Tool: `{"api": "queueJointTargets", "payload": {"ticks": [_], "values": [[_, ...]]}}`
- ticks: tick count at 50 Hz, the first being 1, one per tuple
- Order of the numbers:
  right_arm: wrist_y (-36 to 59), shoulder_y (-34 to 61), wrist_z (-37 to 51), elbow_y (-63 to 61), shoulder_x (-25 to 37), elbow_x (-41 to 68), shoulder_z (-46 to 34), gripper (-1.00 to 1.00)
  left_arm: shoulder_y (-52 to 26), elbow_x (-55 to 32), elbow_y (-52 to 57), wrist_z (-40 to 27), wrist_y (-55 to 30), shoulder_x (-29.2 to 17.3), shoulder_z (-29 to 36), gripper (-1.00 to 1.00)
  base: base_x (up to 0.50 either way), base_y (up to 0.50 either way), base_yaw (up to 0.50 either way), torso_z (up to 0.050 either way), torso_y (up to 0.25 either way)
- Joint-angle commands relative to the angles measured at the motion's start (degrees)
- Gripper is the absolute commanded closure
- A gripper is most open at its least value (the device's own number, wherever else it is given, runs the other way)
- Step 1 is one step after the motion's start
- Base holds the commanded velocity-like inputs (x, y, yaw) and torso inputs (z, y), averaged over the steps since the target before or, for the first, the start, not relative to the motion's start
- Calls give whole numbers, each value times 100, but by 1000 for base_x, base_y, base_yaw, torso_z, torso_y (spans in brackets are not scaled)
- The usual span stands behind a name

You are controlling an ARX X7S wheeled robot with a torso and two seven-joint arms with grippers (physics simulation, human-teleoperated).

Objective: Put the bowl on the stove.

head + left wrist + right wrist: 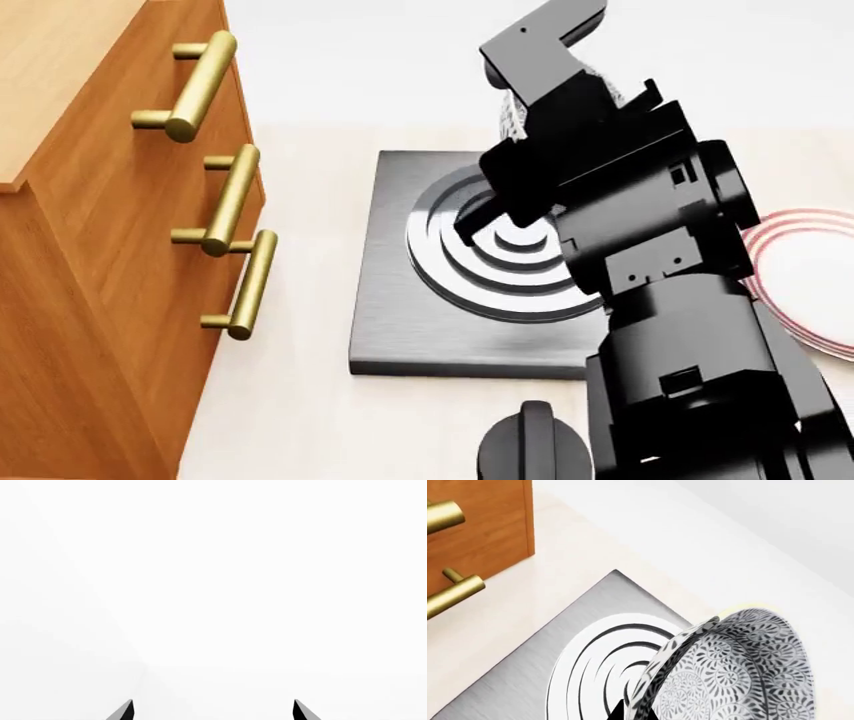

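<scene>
pale cream bench [307,420] runs under everything, with a white wall behind it.

right pincer [630,711] is clenched on the rim of the bowl [740,675]: in the right wrist view a dark fingertip [618,711] shows on the outer side of the rim, and the speckled bowl hangs tilted, its patterned inside turned toward the camera. in the head view the black right arm [627,250] covers most of it; only a sliver of patterned bowl wall peeks out beside the wrist, above the far part of the stove [400,320]. the bowl is held over the stove near the burner's [514,265] raised rings; whether it touches the slab i cannot tell.

outward from there, the stove lies flat on the bench, dark grey and square. a small black round knob [531,445] sits on the bench just in front of it. to the right, partly hidden by the arm, lies a white plate with red rim rings [814,290]. to the left stands a wooden cabinet [94,300] with brass bar handles [227,200].

left pincer [213,711] shows only two dark tips, spread well apart with nothing between them, against plain white.
</scene>
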Motion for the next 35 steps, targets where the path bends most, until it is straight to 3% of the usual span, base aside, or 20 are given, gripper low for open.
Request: {"api": "queueJointTargets", "payload": {"ticks": [1,12,22,35], "values": [[-28,56,-12,-1,-22,-22,66,100,-16,13,5,-34,-10,20,-4,-100,0,0,0,0,0],[-33,46,-20,-1,-28,-41,68,100,26,51,22,30,-63,8,-38,-100,0,0,0,0,0],[-36,40,-19,-1,-37,-33,87,100,33,76,8,25,-14,19,-24,-100,0,0,0,1,-212],[106,-71,-20,-1,-17,-48,61,100,-4,150,14,-5,-48,-15,65,-100,0,0,0,0,0]]}}
